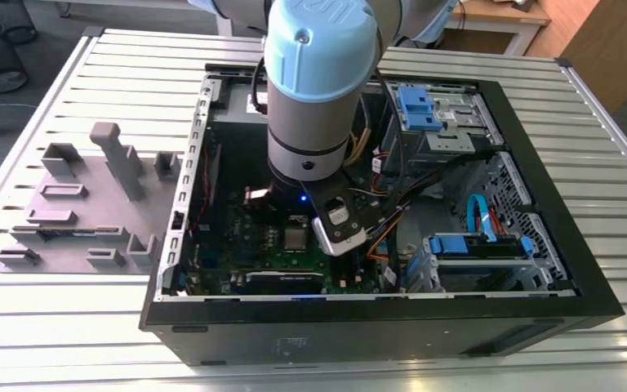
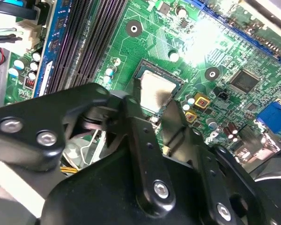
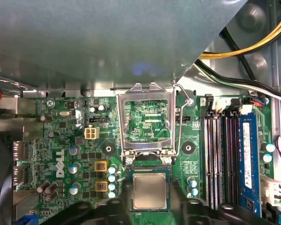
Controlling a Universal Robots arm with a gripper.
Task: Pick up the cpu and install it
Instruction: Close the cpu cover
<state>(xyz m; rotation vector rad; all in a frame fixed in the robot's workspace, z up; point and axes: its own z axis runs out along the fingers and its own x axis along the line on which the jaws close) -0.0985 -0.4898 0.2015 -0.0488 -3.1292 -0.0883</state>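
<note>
Gripper (image 2: pixel 153 107) low over the green board (image 3: pixel 61 140) inside the open computer case (image 1: pixel 379 331), right at the cpu (image 3: pixel 150 191).

Whether the gripper clenched the cpu or stood free of it could not be told. In the first wrist view the chip lay squarely within the socket's dark rim, so the pick-up looked done and the placing looked done or very nearly so. The hinged metal frame (image 3: pixel 122 122) stood raised just beside the socket, not yet closed over the chip, so the install looked unfinished. By count there were one cpu, one socket, one raised frame, two yellow-rimmed square parts (image 3: pixel 100 165) near the socket, one blue memory stick (image 3: pixel 248 159), and one set of grey fixture blocks (image 1: pixel 85 204) outside the case on the exterior view's left.
</note>
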